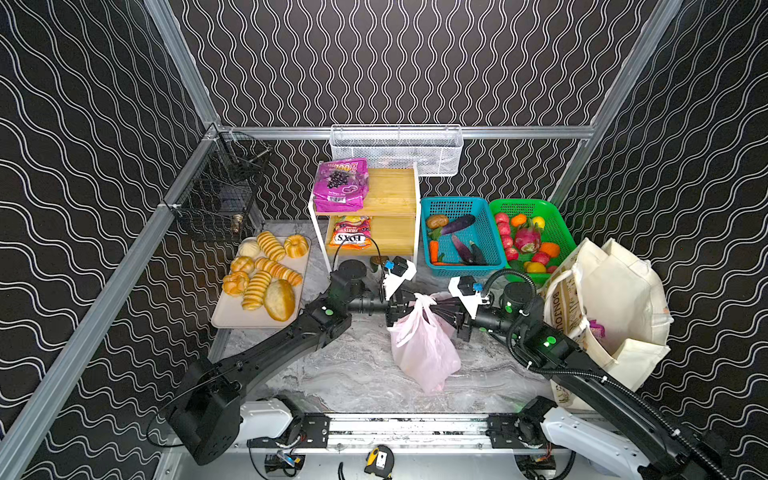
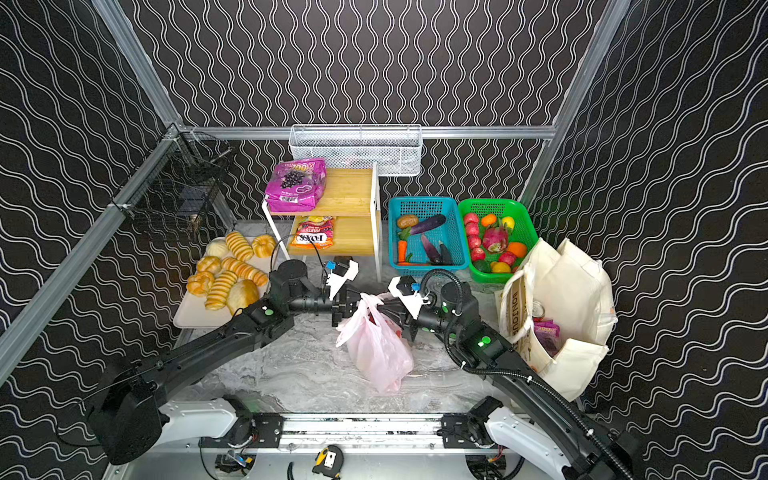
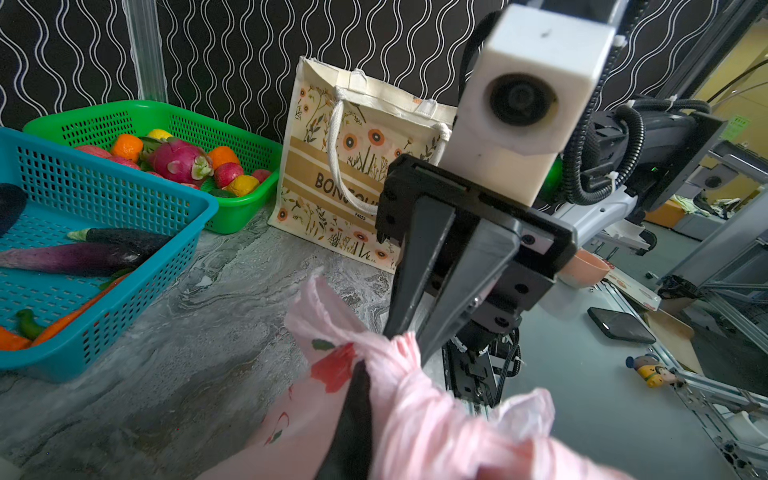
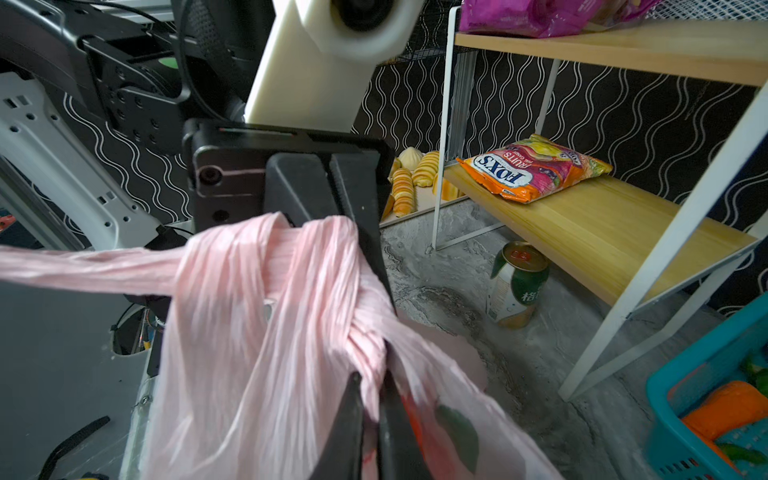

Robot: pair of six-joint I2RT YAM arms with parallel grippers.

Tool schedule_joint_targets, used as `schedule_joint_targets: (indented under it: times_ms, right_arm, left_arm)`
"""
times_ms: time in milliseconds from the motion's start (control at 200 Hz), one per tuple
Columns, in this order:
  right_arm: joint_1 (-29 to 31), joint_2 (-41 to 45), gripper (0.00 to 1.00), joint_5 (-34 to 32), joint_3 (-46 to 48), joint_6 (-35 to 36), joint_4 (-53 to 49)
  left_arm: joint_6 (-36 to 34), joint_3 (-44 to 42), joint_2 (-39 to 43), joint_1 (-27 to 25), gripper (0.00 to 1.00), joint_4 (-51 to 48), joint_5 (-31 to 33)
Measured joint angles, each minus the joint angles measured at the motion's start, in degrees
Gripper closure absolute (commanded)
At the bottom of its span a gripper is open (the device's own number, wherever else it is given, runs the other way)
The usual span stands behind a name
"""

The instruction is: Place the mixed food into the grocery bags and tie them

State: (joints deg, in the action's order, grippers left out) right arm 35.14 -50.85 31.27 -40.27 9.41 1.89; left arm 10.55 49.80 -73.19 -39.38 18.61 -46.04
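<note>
Right wrist: right tool [image 4: 371, 388] pinches pink plastic bag [image 4: 249, 340]; contents blurred.

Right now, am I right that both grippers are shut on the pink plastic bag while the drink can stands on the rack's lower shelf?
Not quite: the drink can stands on the marble tabletop beneath the lower shelf, not on it, as the right wrist view shows. The left gripper and right gripper are both shut on the pink plastic bag.

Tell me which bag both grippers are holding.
The thin pink plastic bag mid-table: the left gripper and right gripper are each shut on its twisted handles. The cream tote stands apart by the green basket, ungripped.
</note>
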Motion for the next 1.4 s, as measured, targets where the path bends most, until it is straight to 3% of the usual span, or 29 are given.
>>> schedule_joint_targets:
  times_ms: [190,260,365,576,621,771,866,1126,1396]
  right_arm:
    - [0.07,0.68,1.00,-2.05,-1.31,1.22,-2.71]
    - [0.07,0.79,0.92,-2.54,-2.27,1.84,-4.28]
    - [0.04,1.14,1.00,-4.04,-3.02,2.38,-5.88]
    - [0.07,1.29,1.00,-5.33,-3.67,3.17,-7.34]
    - [0.11,1.38,1.00,-5.95,-3.76,3.26,-7.50]
    - [0.04,1.92,1.00,-9.11,-3.89,3.26,-7.63]
    - [0.00,2.10,1.00,-11.72,-3.89,3.04,-7.61]
    - [0.04,1.42,1.00,-16.00,-3.89,0.39,-7.56]
    - [0.04,1.16,1.00,-18.38,-4.00,-1.31,-7.58]
  left_arm:
    - [-0.55,0.20,0.15,-0.04,1.00,-0.83,0.68]
    - [-1.66,0.50,0.22,-0.07,1.00,-1.66,0.76]
    - [-2.38,0.96,0.31,-0.09,1.00,-3.04,1.99]
    - [-3.23,1.18,0.31,-0.07,1.00,-4.11,2.19]
    - [-3.23,1.18,0.31,-0.07,0.95,-4.11,2.21]
    - [-3.21,1.29,1.03,-0.04,0.59,-5.60,3.58]
    - [-3.39,1.60,2.99,0.00,0.48,-8.57,4.68]
    - [-4.70,0.37,12.09,-0.02,0.38,-16.81,9.42]
    - [-2.71,4.02,17.62,-1.33,0.40,-26.71,12.37]
